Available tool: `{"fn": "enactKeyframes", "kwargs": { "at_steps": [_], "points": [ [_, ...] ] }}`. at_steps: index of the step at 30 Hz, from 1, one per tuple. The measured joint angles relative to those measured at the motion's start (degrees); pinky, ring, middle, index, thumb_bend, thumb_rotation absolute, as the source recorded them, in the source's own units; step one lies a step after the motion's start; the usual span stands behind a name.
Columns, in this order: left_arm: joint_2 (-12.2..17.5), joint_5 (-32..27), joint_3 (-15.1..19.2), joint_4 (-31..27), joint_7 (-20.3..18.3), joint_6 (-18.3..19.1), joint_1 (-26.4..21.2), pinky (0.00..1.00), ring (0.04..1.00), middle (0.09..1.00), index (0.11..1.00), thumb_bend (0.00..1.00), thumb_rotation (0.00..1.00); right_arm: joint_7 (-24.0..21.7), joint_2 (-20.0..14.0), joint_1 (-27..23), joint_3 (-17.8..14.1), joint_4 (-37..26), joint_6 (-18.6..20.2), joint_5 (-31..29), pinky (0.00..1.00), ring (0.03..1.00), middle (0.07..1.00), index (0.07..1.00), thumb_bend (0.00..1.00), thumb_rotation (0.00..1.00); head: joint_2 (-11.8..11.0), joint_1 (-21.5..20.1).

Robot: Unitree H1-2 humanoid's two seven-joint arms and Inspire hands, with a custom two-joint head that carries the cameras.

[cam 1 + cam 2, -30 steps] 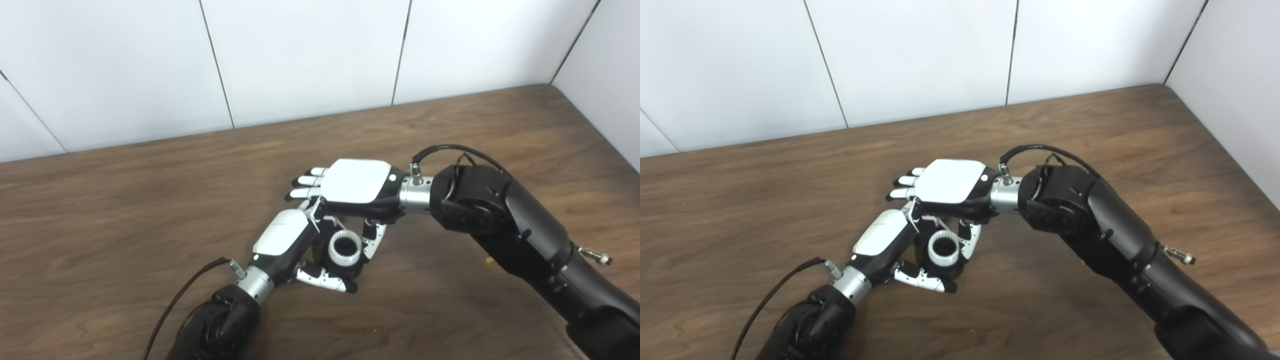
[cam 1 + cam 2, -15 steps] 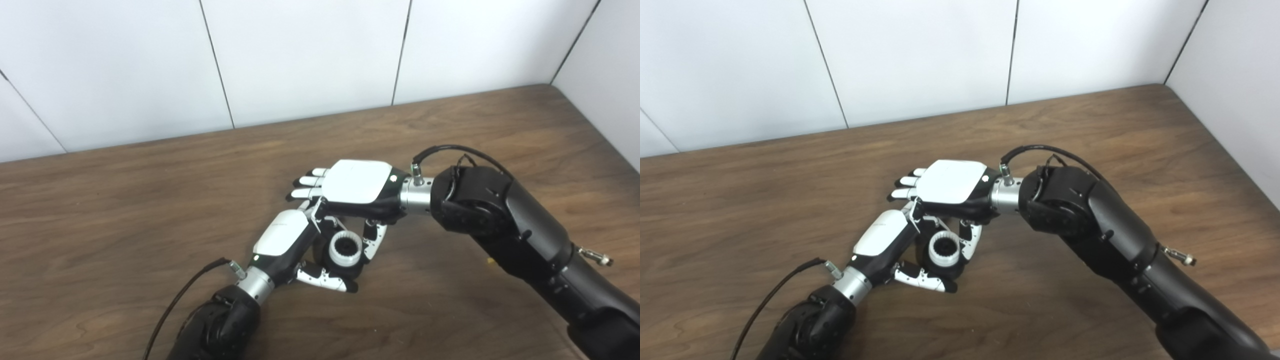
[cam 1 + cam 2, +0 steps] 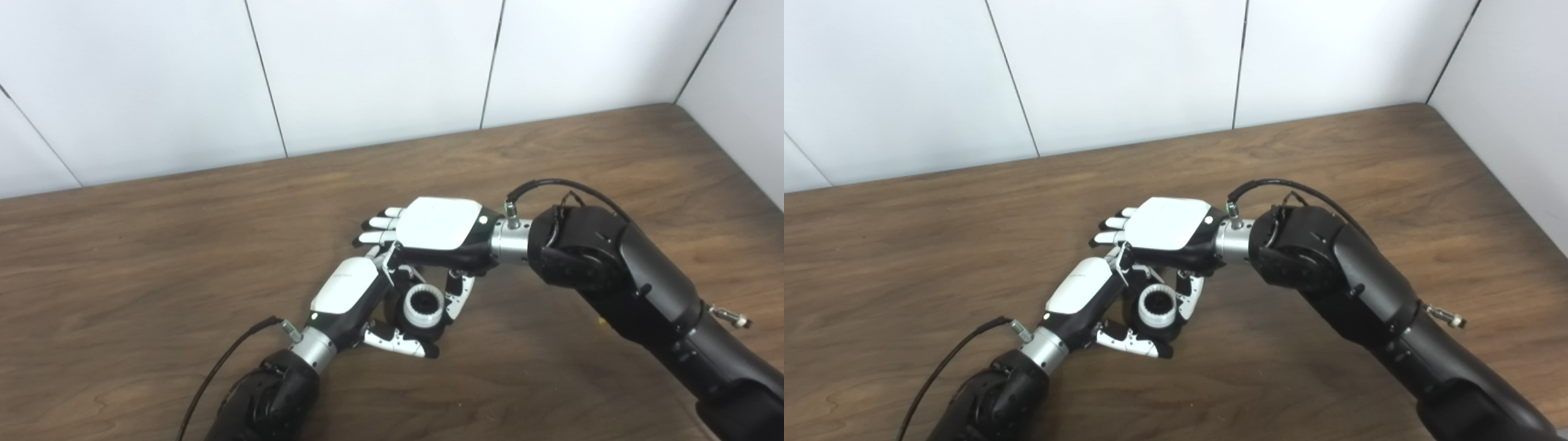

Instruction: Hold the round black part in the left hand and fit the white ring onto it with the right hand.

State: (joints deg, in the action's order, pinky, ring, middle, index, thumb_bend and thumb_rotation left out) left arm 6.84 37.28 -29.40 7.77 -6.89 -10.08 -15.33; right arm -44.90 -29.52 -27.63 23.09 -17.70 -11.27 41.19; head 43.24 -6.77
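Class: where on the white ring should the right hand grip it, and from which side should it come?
Grip the white ring by its ribbed outer wall, coming from above and the right: its open end faces up, and the left hand already wraps the round black part from the left.

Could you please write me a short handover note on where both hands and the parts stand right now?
Left hand: shut on the round black part, held just above the wooden table.
Right hand: palm down over the part, thumb beside the white ring; whether it grips the ring cannot be told.
Done: the ring sits on top of the black part.
Left: confirm it is fully seated, then withdraw the right hand.
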Motion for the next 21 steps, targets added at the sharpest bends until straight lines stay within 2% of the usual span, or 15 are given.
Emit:
{"fn": "enactKeyframes", "kwargs": {
  "at_steps": [11, 12, 13, 15, 21],
  "points": [
    [0.0, 0.0, 0.0, 0.0, 0.1, 0.0, 0.0, 1.0, 0.904, 0.867, 0.477, 0.51, 0.05, -0.2, 0.0, 0.1, 0.0, 0.1, 1.6, -0.4, 1.0, 1.0, 1.0, 0.497, 0.52, 0.16, -0.1, 0.0],
    [0.0, 0.0, 0.0, 0.0, 0.1, 0.0, 0.0, 1.0, 0.904, 0.867, 0.477, 0.51, 0.05, -0.2, 0.0, 0.1, 0.0, 0.1, 1.7, -0.4, 1.0, 1.0, 1.0, 0.569, 0.69, 0.21, -0.1, 0.0],
    [0.0, 0.0, 0.0, 0.0, 0.1, 0.0, 0.0, 1.0, 0.905, 0.868, 0.477, 0.51, 0.05, -0.3, 0.0, 0.1, 0.0, 0.1, 1.7, -0.4, 1.0, 1.0, 1.0, 0.613, 0.8, 0.24, -0.1, 0.1],
    [0.0, 0.0, 0.0, 0.0, 0.1, 0.0, 0.0, 1.0, 0.901, 0.865, 0.477, 0.51, 0.05, -0.3, 0.0, 0.1, 0.0, 0.1, 1.7, -0.4, 1.0, 1.0, 1.0, 0.634, 0.86, 0.26, -0.1, 0.1],
    [0.0, 0.0, 0.0, 0.1, 0.2, -0.2, 0.0, 1.0, 0.9, 0.864, 0.477, 0.51, 0.05, -0.6, 0.0, 0.0, 0.0, 0.1, 2.1, -0.7, 1.0, 1.0, 1.0, 0.645, 0.88, 0.26, -0.2, -0.1]
  ]
}}
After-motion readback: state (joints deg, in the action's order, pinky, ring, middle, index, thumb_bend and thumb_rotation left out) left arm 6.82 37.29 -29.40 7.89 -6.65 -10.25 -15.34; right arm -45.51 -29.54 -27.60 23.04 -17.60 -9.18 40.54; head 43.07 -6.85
